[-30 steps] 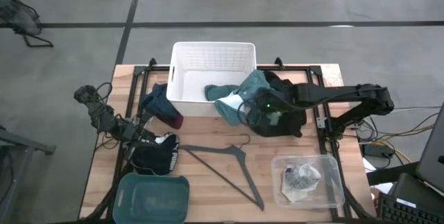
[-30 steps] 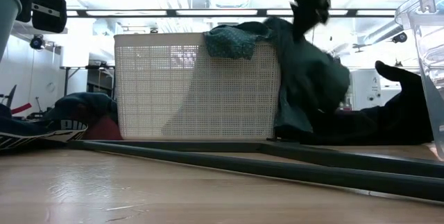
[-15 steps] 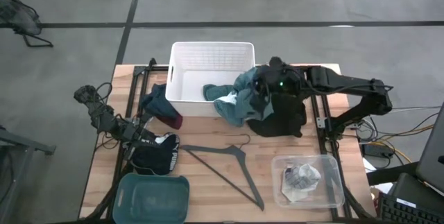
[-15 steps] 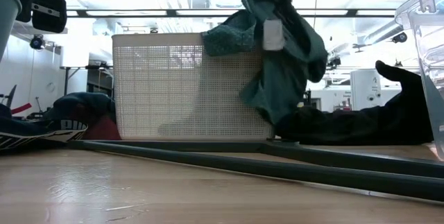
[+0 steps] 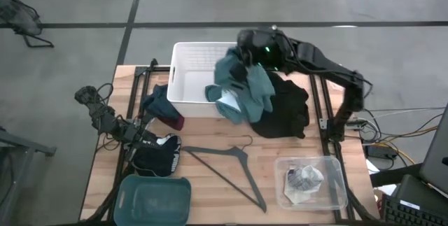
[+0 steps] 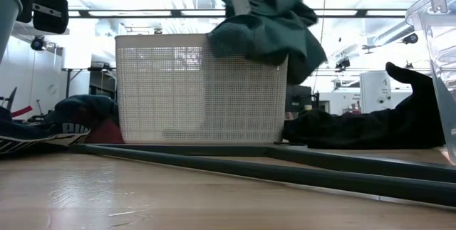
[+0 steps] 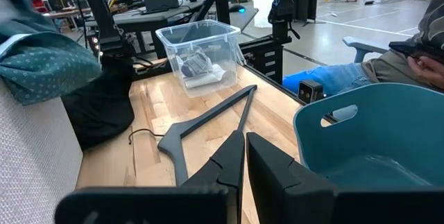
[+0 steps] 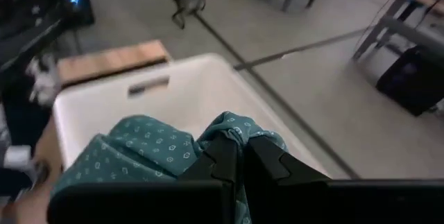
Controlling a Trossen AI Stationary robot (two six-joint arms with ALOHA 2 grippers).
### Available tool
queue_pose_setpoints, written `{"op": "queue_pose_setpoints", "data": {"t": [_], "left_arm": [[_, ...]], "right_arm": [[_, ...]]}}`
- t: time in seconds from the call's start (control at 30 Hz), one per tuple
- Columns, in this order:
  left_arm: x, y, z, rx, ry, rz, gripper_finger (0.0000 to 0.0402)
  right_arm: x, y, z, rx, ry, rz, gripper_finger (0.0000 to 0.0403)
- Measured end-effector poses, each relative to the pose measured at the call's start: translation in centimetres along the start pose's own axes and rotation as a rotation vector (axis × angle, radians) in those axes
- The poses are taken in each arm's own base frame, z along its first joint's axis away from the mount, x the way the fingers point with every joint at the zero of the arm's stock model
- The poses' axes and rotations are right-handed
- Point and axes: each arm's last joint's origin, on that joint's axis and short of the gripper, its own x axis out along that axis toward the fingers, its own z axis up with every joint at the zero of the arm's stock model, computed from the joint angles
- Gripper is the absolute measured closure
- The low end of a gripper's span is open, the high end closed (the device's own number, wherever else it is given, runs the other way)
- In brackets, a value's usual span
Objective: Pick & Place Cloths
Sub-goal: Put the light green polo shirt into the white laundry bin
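Observation:
My right gripper [image 5: 246,51] is high over the far right corner of the white slatted basket [image 5: 199,58], shut on a teal dotted cloth [image 5: 243,89]. The black cloth [image 5: 285,114] lies on the table right of the basket. A teal and maroon pile [image 5: 162,107] leans against the basket's left wall. My left gripper [image 5: 143,136] is shut and low at the table's left, beside the dark navy cloth with white print [image 5: 161,156]. Small white and pale pieces [image 5: 302,179] lie in a clear box. My right gripper pinches a bunched fold of the teal cloth [image 8: 225,132] between its two fingers, coming from above. The cloth hangs below the fingers in loose folds. Its lower part [image 5: 234,107] drapes over the basket's right rim, and the low view shows the bulk [image 6: 267,27] above the rim.
A thin grey hanger [image 5: 231,166] lies across the table's middle near side. A teal plastic bin [image 5: 154,198] stands at the near left corner and the clear box [image 5: 334,184] at the near right. A seated person's legs [image 7: 361,71] show beyond the table.
My right gripper has risen and moved toward the far edge and the left, from over the black cloth to above the basket's far right corner. The teal cloth went with it: lifted off the black cloth, its bulk now above the basket rim. The black cloth stayed.

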Motion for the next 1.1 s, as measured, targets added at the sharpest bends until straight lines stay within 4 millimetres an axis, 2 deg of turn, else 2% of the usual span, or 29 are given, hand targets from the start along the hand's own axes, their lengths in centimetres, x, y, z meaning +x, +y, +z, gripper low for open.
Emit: {"op": "queue_pose_setpoints", "data": {"t": [0.13, 0.3, 0.4, 0.53, 0.7, 0.87, 0.97, 1.1], "left_arm": [[0.0, 0.0, 0.0, 0.000, 0.000, 0.000, 0.0378], [0.0, 0.0, 0.0, 0.000, 0.000, 0.000, 0.0378], [0.0, 0.0, 0.0, 0.000, -0.001, 0.000, 0.0378], [0.0, 0.0, 0.0, 0.000, -0.001, 0.000, 0.0378], [0.0, 0.0, 0.0, 0.000, -0.001, 0.000, 0.0378], [0.0, 0.0, 0.0, 0.000, 0.001, 0.000, 0.0378], [0.0, 0.0, 0.0, 0.000, 0.001, 0.000, 0.0378], [0.0, 0.0, 0.0, -0.001, -0.001, 0.000, 0.0378]], "right_arm": [[2.5, -0.7, 2.5, 0.011, -0.086, -0.041, 0.0394], [4.6, -1.1, 3.3, 0.000, -0.283, -0.084, 0.0394], [5.2, -2.0, 3.3, 0.047, -0.305, -0.098, 0.0394], [7.1, -2.9, 1.9, 0.109, -0.210, -0.067, 0.0394], [9.9, -2.0, -0.8, 0.177, -0.008, 0.103, 0.0394], [12.4, -1.2, -4.1, 0.155, 0.243, 0.103, 0.0391], [12.9, -1.0, -5.4, 0.134, 0.353, 0.093, 0.0371], [12.6, -1.0, -6.2, 0.113, 0.439, 0.089, 0.0325]]}}
